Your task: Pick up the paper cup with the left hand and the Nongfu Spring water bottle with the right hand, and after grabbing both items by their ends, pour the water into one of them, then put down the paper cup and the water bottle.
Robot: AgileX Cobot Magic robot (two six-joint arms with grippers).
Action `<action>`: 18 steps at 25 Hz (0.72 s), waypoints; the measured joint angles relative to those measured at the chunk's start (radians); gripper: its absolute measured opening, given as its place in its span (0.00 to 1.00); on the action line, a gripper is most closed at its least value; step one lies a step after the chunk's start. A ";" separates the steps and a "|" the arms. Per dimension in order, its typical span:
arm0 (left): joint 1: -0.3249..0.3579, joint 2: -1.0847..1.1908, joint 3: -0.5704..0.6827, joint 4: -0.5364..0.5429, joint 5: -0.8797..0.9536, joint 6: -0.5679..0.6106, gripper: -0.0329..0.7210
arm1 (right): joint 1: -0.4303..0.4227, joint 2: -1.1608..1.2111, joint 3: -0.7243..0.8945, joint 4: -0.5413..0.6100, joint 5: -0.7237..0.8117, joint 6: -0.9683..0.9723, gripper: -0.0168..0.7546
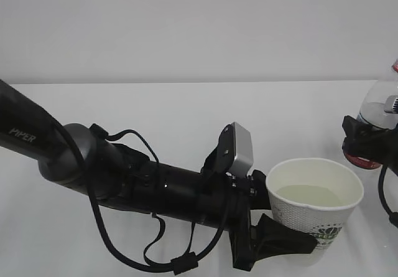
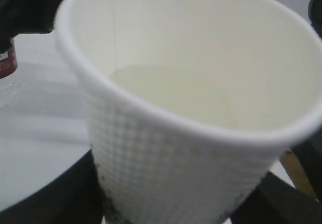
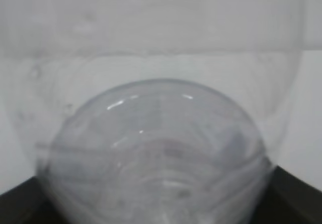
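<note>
The paper cup (image 1: 316, 210), holding water (image 1: 309, 195), is gripped between the left hand (image 1: 273, 236) fingers and should be lowered level. Whether the right hand (image 1: 367, 141) grips the Nongfu Spring water bottle (image 1: 380, 116) between its fingers cannot be told.

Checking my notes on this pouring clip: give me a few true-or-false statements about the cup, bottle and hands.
1. The white tapered paper cup holds clear liquid. True.
2. The cup lies tipped over on the table. False: it is upright, gripped low on its side by the left hand.
3. The clear plastic bottle with the red label is at the right edge of the exterior view. True.
4. The bottle's mouth is over the cup. False: the bottle is apart, to the cup's right.
</note>
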 joint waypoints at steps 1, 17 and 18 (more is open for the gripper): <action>0.000 0.000 0.000 0.000 0.008 0.000 0.69 | 0.000 0.000 0.008 0.000 -0.001 0.000 0.79; 0.000 0.000 0.000 -0.023 0.031 0.000 0.69 | 0.000 -0.056 0.127 -0.038 -0.009 0.000 0.79; 0.000 0.000 0.000 -0.025 0.031 0.000 0.69 | 0.000 -0.056 0.134 -0.038 -0.009 0.000 0.79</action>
